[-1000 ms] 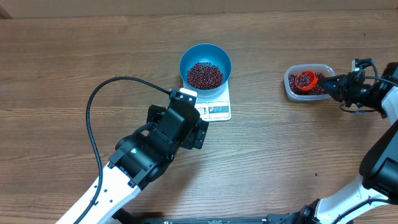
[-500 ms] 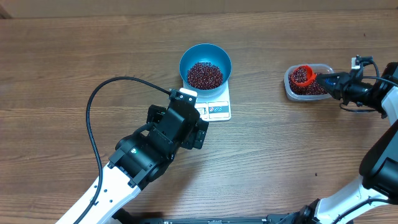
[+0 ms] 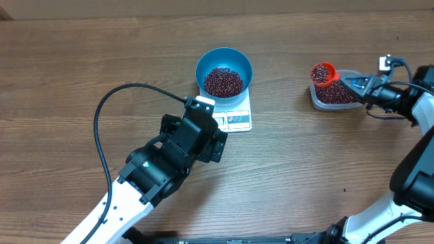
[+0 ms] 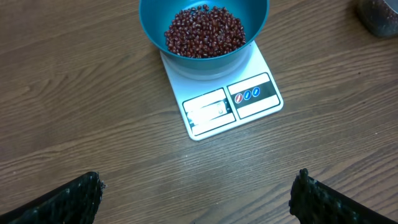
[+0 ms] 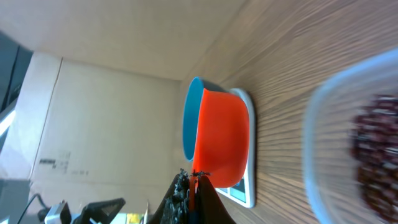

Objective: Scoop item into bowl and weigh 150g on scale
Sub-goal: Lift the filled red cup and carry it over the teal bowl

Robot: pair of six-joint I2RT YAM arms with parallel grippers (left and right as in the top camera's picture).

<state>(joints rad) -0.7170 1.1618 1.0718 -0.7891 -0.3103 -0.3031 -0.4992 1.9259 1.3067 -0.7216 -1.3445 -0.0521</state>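
The left pincer (image 4: 196,200) stands wide open and empty, near the scale (image 4: 231,102) without touching it. The right pincer (image 3: 361,84) is clamped tight on the handle of an orange scoop (image 3: 323,72), held over the left rim of the clear tub (image 3: 337,106). Beans (image 3: 223,81) lie heaped in the blue bowl (image 3: 203,62) on the scale. The overhead view shows beans in the scoop too; the right wrist view shows only its underside

The deep blue bowl (image 3: 199,70) is seen upright on the far half of the white scale (image 3: 237,119), with the display and blue markings left uncovered at the near edge. Dark red-brown beans (image 3: 224,82) are heaped inside the bowl. More are carried in the orange scoop (image 3: 331,68) over the part-filled clear tub (image 3: 314,99).
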